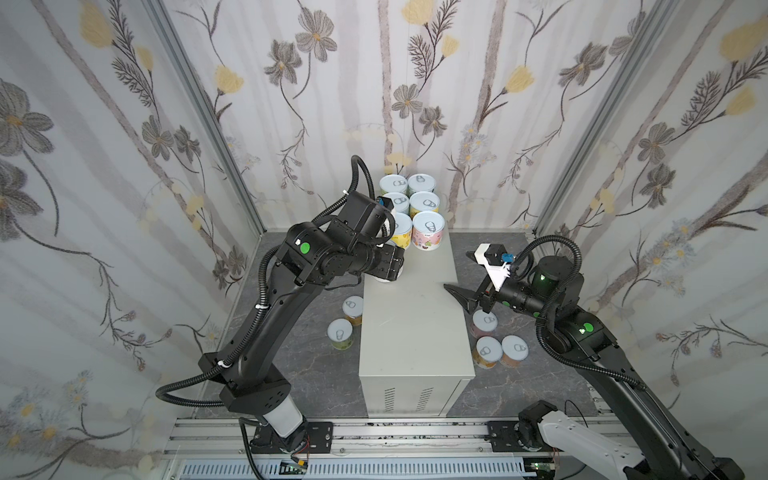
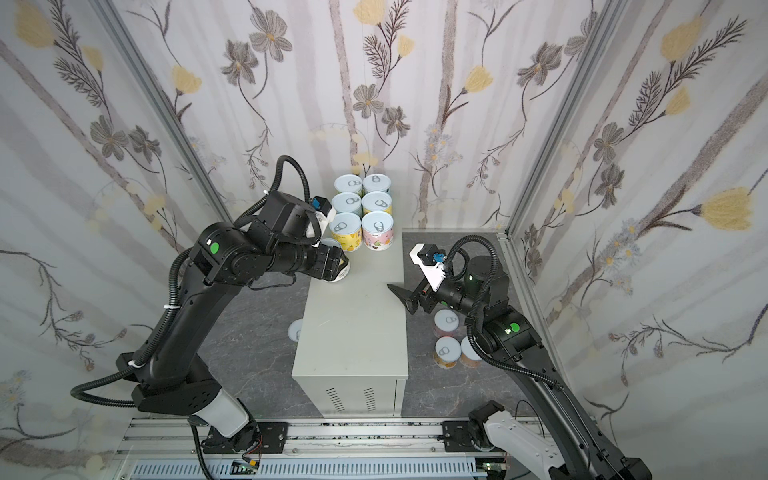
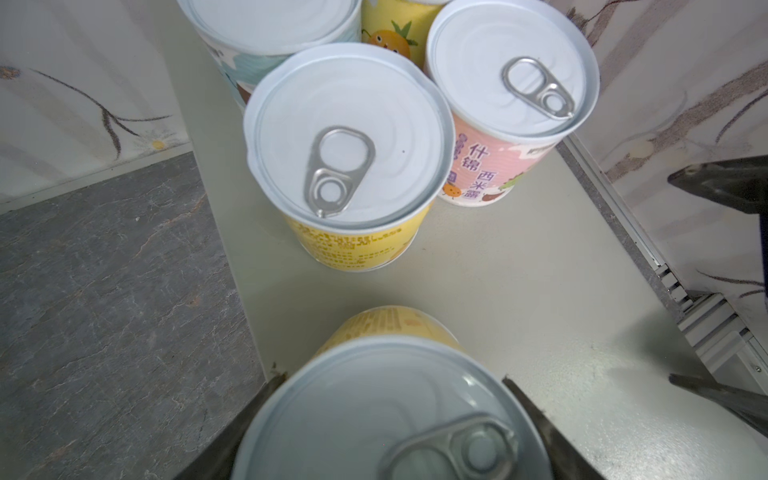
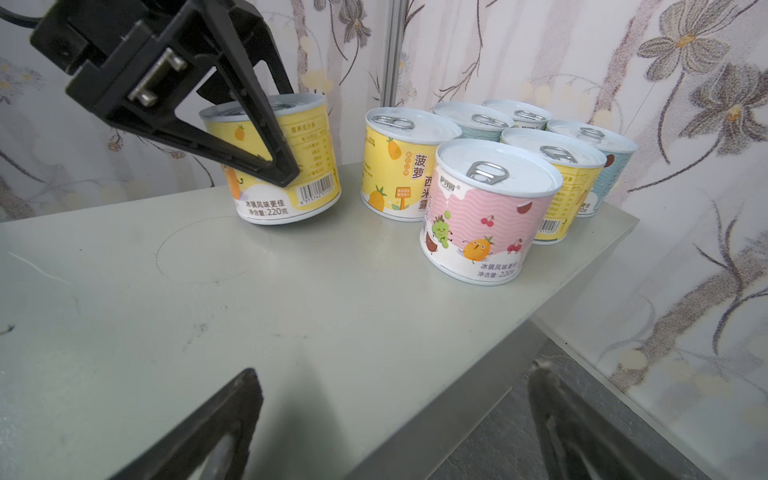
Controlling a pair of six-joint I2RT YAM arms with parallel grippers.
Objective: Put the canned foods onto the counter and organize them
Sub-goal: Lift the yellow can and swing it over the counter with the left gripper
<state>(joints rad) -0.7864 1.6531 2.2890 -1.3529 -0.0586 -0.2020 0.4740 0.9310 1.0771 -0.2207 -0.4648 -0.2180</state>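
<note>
Because the left arm's wrist lies over it in both top views, the yellow can (image 4: 307, 137) shows there only as a pale sliver under the left gripper (image 3: 392, 380). The left wrist view blurs its lid and cuts it off at the frame edge. In the right wrist view one black finger (image 4: 278, 166) crosses its label. The counter (image 1: 411, 332) also hides the floor on its left side in a top view, where only part of one lid (image 2: 296, 330) shows.

The yellow can stands on the counter about halfway along it, close to the left long edge. A finger of the left gripper sits on each side of it at the rim. Whether they press the can or merely flank it cannot be told. The right gripper (image 1: 459, 298) hangs at the counter's right long edge, roughly level with that can and well apart from it. Its jaws are spread wide and nothing is between them.

On the dark marbled floor (image 1: 324, 374) beside the counter's near half, two floor cans (image 1: 340, 334) (image 1: 353, 309) stand on the left. Three more (image 1: 488, 351) (image 1: 514, 348) (image 1: 484, 322) stand on the right, the farthest partly under the right gripper's body. A strip of bare counter lies beyond the yellow can. At the counter's far end six cans stand upright in a block, two wide and three deep. The front row is a pineapple can (image 4: 395, 166) on the left side and a pink can (image 4: 486, 208) on the right, with a second yellow label (image 4: 557, 187) and pale blue-green ones behind.
</note>
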